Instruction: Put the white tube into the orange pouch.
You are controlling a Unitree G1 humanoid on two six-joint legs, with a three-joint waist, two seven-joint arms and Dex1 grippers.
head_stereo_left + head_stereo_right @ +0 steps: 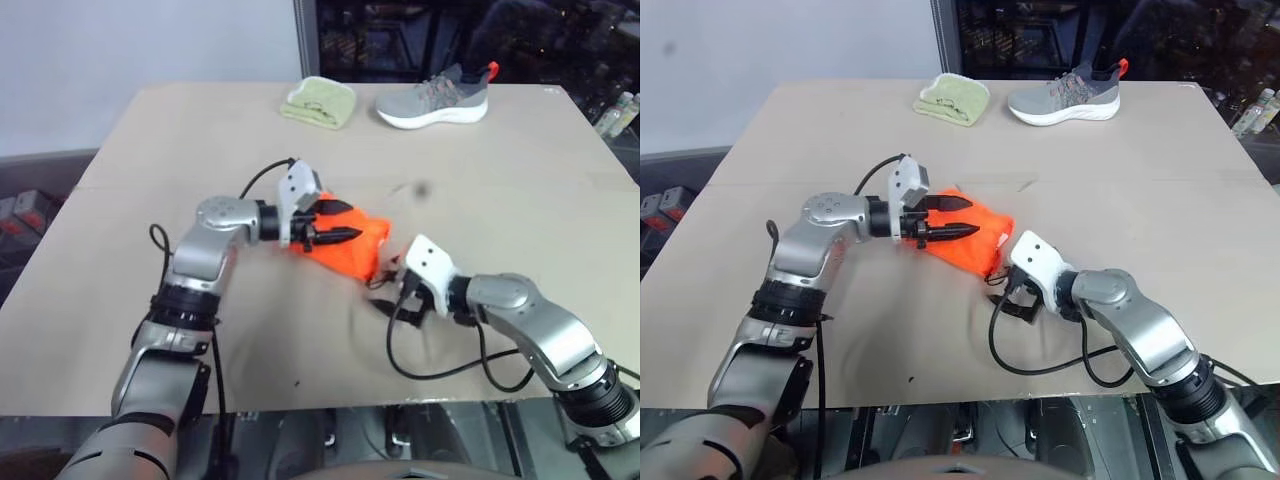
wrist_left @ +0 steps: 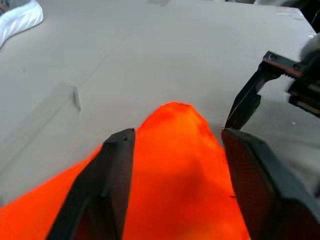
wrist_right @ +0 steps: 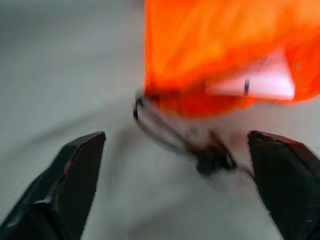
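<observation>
While the white tube [image 3: 260, 80] sits inside the orange pouch [image 1: 350, 240] mouth, just ahead of the right end effector [image 3: 185, 150], which stands open, empty, the left end effector [image 2: 175, 165] holds the pouch; insertion looks nearly done.

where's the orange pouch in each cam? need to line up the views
Left eye: orange pouch mid-table, between the grippers.
Right eye: pouch just left of centre.
Left wrist: pouch between that gripper's fingers.
Right wrist: pouch beyond the fingertips, something white at its mouth.
Shared landmark: the pouch's dark cord, also.
</observation>
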